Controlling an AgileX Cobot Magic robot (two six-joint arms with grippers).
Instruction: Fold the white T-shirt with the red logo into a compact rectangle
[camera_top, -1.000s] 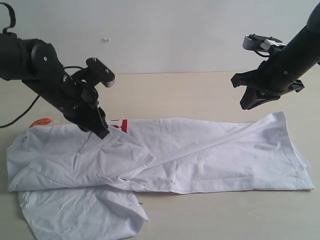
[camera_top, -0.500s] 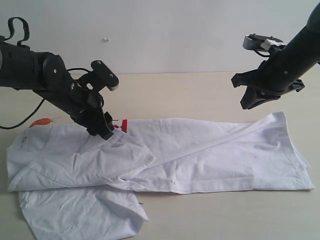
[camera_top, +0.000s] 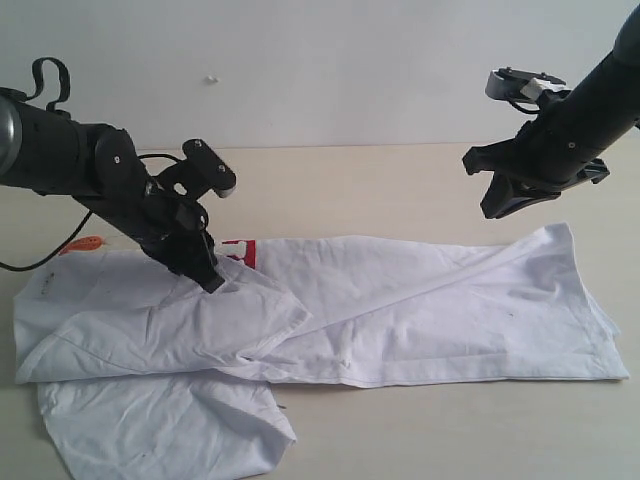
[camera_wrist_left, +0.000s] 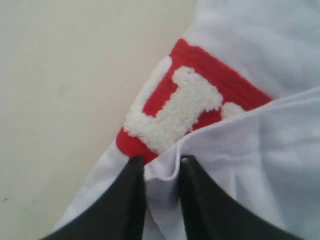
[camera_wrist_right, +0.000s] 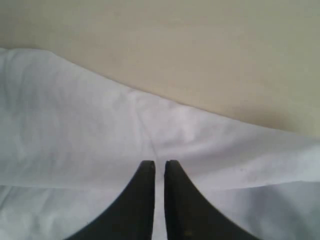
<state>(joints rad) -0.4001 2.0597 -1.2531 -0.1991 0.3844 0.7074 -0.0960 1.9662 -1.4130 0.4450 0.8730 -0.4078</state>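
Note:
The white T-shirt (camera_top: 400, 310) lies crumpled and partly folded along the table, its hem end at the right. Only a corner of the red logo (camera_top: 240, 250) peeks out at the shirt's far edge; in the left wrist view the red logo (camera_wrist_left: 175, 110) shows one fuzzy white letter. My left gripper (camera_top: 210, 280) presses down on the shirt right beside that corner. In its wrist view the left gripper (camera_wrist_left: 161, 162) is closing on a raised fold of white cloth. My right gripper (camera_top: 497, 208) hangs above the shirt's far right end, shut and empty (camera_wrist_right: 159, 165).
The small orange neck tag (camera_top: 82, 243) sticks out at the far left. A loose sleeve part (camera_top: 160, 430) of the shirt spreads toward the front edge. Bare beige table (camera_top: 380, 190) runs behind the shirt up to a white wall.
My left gripper has sunk lower onto the shirt's folded edge by the logo, and its arm has dropped. The right arm and the shirt's lie are unchanged.

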